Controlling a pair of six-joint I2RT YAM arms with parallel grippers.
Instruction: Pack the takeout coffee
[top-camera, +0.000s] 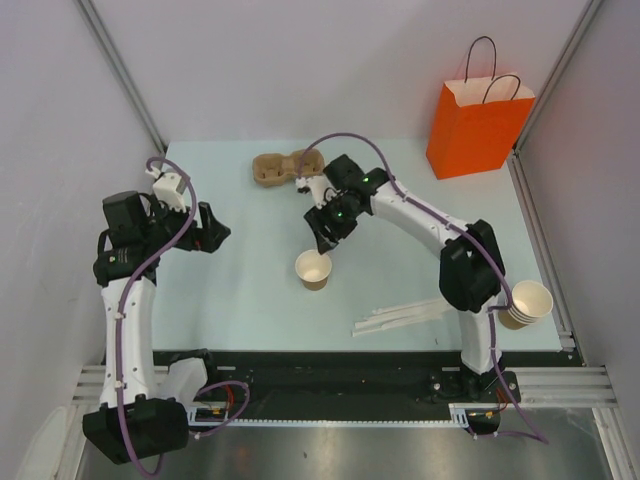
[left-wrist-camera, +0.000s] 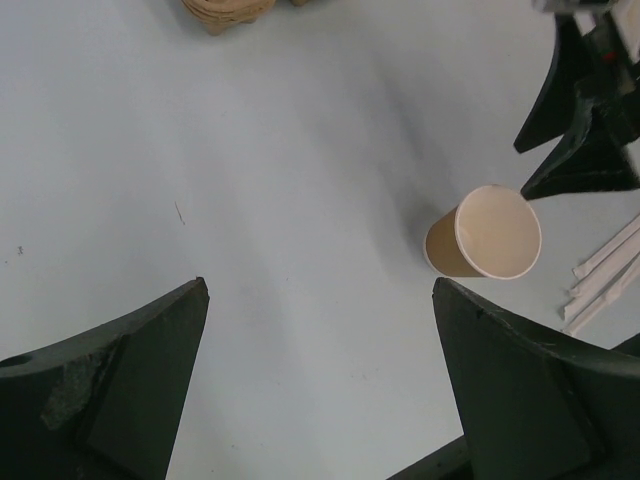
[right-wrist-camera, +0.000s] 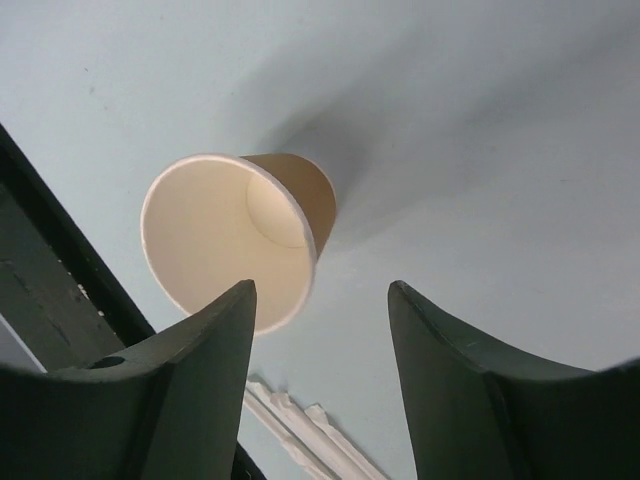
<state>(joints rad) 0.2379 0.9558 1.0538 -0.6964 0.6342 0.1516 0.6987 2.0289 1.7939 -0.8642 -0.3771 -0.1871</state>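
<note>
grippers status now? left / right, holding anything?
Left gripper: open, empty.
Right gripper: open, holding nothing; the lidless paper cup stands just past its fingertips, not between the jaws.

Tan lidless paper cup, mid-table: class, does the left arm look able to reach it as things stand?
Probably yes. Bare pale table lies between the open left tool and the tan lidless paper cup. Only the right tool, hanging open close above it, might crowd the approach.

Table (top-camera: 250, 305): cup (top-camera: 313, 270), carrier (top-camera: 283, 168), bag (top-camera: 478, 125), straws (top-camera: 400, 318)
</note>
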